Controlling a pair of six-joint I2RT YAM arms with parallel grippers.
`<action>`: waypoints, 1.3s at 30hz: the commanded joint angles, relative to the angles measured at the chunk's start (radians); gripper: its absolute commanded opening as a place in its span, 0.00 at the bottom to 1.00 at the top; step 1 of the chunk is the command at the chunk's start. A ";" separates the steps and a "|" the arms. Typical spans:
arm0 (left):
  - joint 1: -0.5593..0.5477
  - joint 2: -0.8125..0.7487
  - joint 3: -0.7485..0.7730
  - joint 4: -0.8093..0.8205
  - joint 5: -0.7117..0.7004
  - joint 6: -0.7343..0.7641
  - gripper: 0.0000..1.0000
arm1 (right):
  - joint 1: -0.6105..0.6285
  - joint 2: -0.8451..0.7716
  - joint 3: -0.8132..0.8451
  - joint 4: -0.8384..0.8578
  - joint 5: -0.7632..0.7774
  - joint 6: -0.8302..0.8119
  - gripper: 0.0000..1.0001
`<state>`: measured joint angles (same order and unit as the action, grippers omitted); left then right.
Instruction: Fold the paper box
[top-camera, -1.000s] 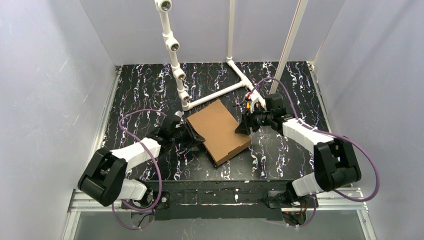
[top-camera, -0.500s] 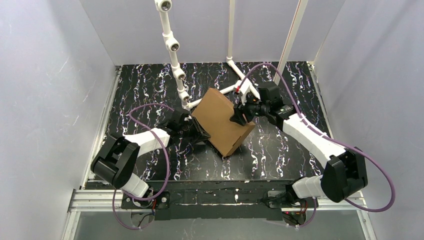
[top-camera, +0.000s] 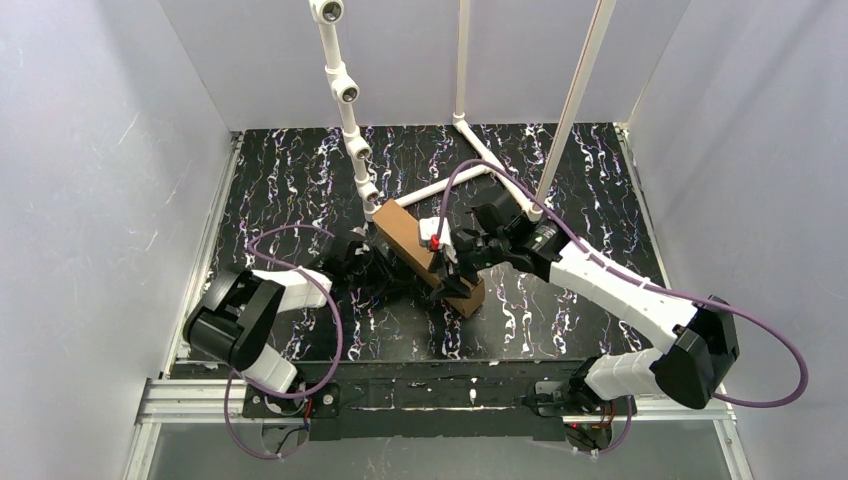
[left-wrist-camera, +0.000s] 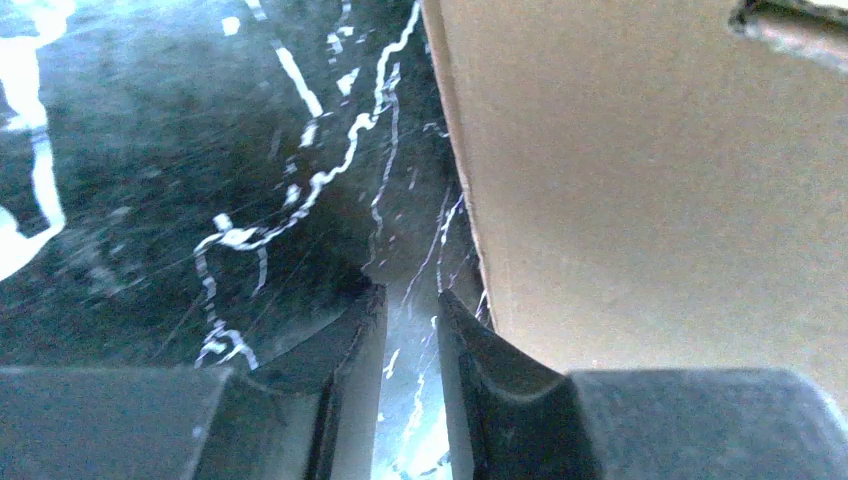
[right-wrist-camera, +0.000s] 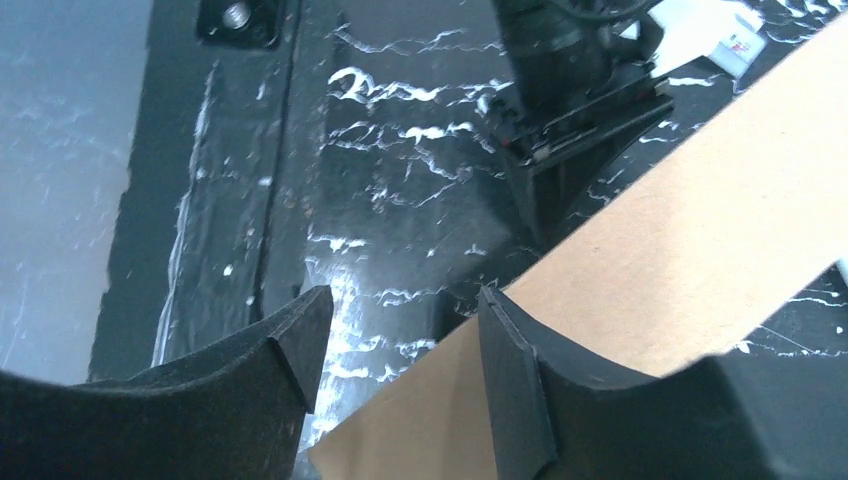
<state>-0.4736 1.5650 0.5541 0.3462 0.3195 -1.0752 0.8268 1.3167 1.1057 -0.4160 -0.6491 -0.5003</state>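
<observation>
The paper box (top-camera: 405, 238) is brown cardboard and stands up on one long edge, running diagonally across the middle of the table. It fills the right side of the left wrist view as a brown wall (left-wrist-camera: 650, 180). In the right wrist view it is a slanted band (right-wrist-camera: 700, 230). My left gripper (top-camera: 385, 268) sits low on the table just left of the box. Its jaws (left-wrist-camera: 410, 300) stand a narrow gap apart with only table between them. My right gripper (top-camera: 448, 270) reaches over the box's top edge. It is open (right-wrist-camera: 405, 300), one finger (right-wrist-camera: 520, 380) lying on the cardboard.
A white pipe frame (top-camera: 440, 185) lies on the table just behind the box. A jointed white upright (top-camera: 350, 100) and a slanted pole (top-camera: 575, 100) rise at the back. Grey walls close in on three sides. Purple cables (top-camera: 300, 235) loop from both arms.
The box has gone from lying flat to tilted to standing on its edge. My right arm swung left and over it. The left gripper stayed by its left side.
</observation>
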 joint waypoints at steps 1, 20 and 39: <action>0.037 -0.089 -0.077 -0.021 -0.006 0.034 0.25 | -0.017 -0.035 0.133 -0.353 -0.100 -0.225 0.66; 0.117 -0.507 -0.264 -0.067 0.073 0.015 0.27 | -0.470 0.055 0.096 0.167 0.097 0.302 0.83; -0.060 -0.196 -0.041 -0.004 -0.006 -0.045 0.27 | -0.558 0.102 -0.293 0.570 0.428 0.363 0.91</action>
<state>-0.4988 1.2739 0.4454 0.3122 0.3645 -1.1023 0.2474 1.4208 0.8318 -0.0414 -0.3389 -0.1669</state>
